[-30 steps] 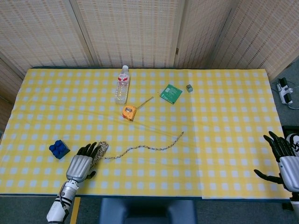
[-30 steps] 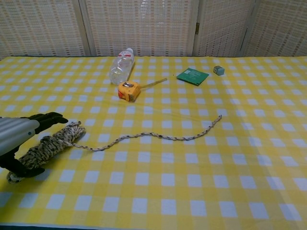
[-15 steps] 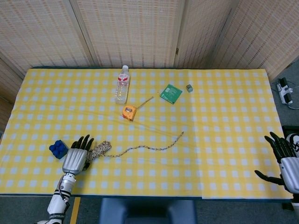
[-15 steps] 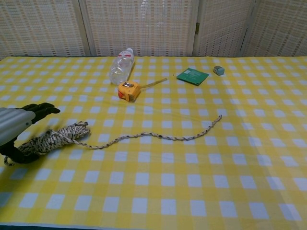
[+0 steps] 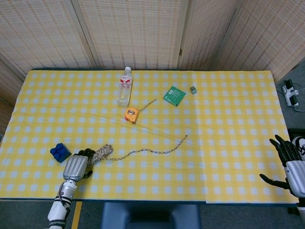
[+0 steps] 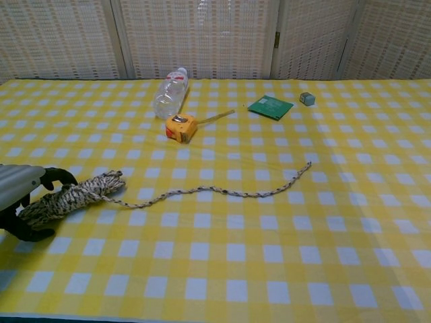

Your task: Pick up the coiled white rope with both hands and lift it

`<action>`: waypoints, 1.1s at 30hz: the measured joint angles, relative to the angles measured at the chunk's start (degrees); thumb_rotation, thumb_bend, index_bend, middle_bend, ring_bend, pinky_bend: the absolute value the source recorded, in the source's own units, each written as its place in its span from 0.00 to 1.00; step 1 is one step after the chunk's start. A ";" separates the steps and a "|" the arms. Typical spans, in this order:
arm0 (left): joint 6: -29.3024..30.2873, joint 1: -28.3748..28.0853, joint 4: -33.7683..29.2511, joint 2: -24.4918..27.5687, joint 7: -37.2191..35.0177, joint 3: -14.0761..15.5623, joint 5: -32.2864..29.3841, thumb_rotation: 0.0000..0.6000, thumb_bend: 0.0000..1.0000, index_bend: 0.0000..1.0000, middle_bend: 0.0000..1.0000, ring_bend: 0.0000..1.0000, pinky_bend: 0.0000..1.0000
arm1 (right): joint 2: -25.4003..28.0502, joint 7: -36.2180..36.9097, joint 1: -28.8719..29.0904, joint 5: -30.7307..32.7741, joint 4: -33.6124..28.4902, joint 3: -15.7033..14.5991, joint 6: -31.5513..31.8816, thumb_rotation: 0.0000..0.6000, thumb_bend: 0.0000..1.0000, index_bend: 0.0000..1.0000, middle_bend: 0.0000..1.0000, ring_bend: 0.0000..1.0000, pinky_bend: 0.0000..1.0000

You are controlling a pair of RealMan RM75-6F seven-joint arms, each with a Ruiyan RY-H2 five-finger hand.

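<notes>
The rope (image 6: 67,196) is a speckled white braided bundle, its thin tail lying wavy on the checked yellow table (image 6: 269,256). The left hand (image 6: 19,195) curls around the bundle's end. The right hand (image 5: 291,162) hangs with fingers spread, holding nothing.

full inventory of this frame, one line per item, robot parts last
rope: 1, white with dark flecks, coiled near-left, tail trailing right
water bottle: 1, clear, lying far centre-left
tape measure: 1, orange-yellow, tape out, nearer than bottle
green card: 1, far centre
small cube: 1, grey-green, right of card
blue block: 1, near-left
tablecloth: 1, yellow-white check
left hand: fingers curled on rope coil
right hand: open, off right table edge
</notes>
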 measured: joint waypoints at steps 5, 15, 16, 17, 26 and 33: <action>-0.49 -0.11 -0.30 0.36 -2.14 -0.60 0.19 1.00 0.29 0.33 0.31 0.34 0.51 | 0.01 -0.15 0.07 -0.02 -0.11 0.04 -0.05 1.00 0.15 0.00 0.00 0.00 0.00; -1.90 -0.97 1.37 -0.79 -4.36 -2.04 -0.46 1.00 0.32 0.38 0.34 0.38 0.54 | 0.00 -0.27 -0.07 0.15 -0.21 -0.01 -0.07 1.00 0.15 0.00 0.00 0.00 0.00; -1.91 -1.01 1.56 -0.95 -4.65 -2.14 -0.41 1.00 0.33 0.39 0.36 0.39 0.55 | 0.01 -0.30 -0.09 0.14 -0.23 -0.01 -0.04 1.00 0.15 0.00 0.00 0.00 0.00; -1.88 -1.02 1.77 -1.11 -5.04 -2.22 -0.32 1.00 0.35 0.41 0.37 0.40 0.56 | 0.02 -0.32 -0.11 0.17 -0.25 -0.02 -0.03 1.00 0.15 0.00 0.00 0.00 0.00; -2.32 -1.07 4.31 -2.09 -8.04 -2.53 0.50 1.00 0.46 0.47 0.42 0.44 0.58 | 0.02 -0.64 -0.08 0.29 -0.48 0.02 -0.21 1.00 0.15 0.00 0.00 0.00 0.00; -2.79 -1.03 6.89 -2.99 -11.30 -2.68 1.34 1.00 0.57 0.59 0.55 0.56 0.71 | 0.14 -0.91 0.03 0.31 -0.83 0.09 -0.38 1.00 0.15 0.00 0.00 0.00 0.00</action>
